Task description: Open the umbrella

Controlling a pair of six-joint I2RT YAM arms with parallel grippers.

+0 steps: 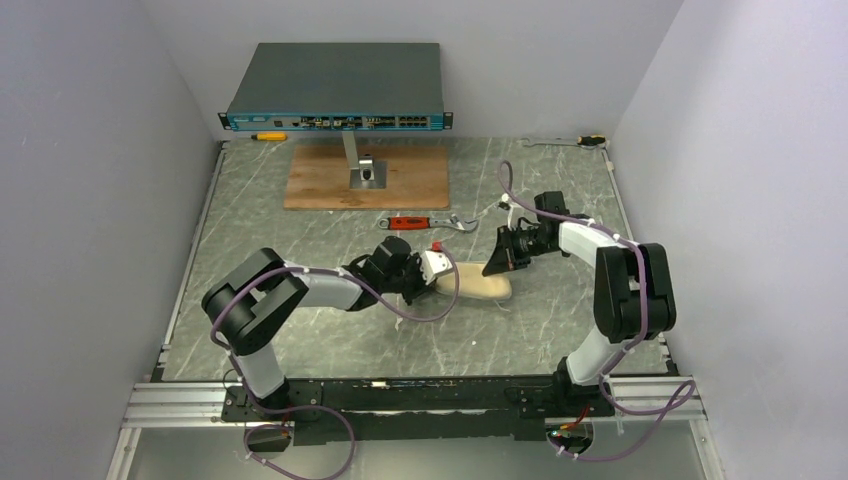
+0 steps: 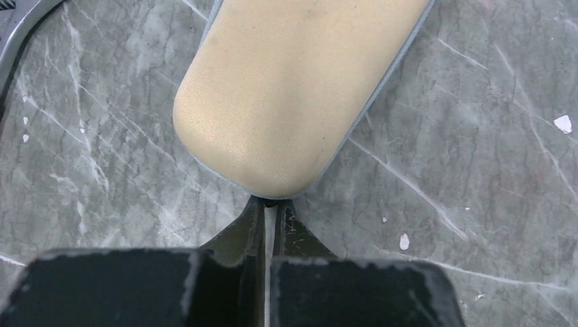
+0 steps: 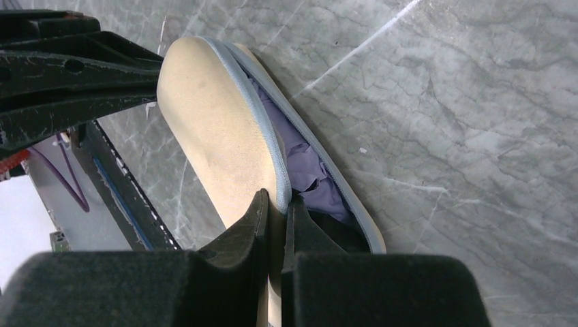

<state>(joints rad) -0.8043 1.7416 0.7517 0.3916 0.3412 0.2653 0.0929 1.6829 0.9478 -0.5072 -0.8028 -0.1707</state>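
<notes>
My left claw [image 2: 270, 204] was closed to a sliver at the bottom centre of its view, apparently nipping the seam at the rounded end of the tan case [image 2: 286, 88]. My right claw [image 3: 278, 204] was narrow too, clamped on the zip-edged upper flap at the case's other end. The umbrella [image 3: 308, 167] lay inside the case at mid-frame on the table [image 1: 500, 340], with lilac fabric showing through the parted zip. I judged both holds thin. Pulling the flap could make it slip free, or drag the whole case up-frame toward the red-handled wrench [image 1: 425, 222].
</notes>
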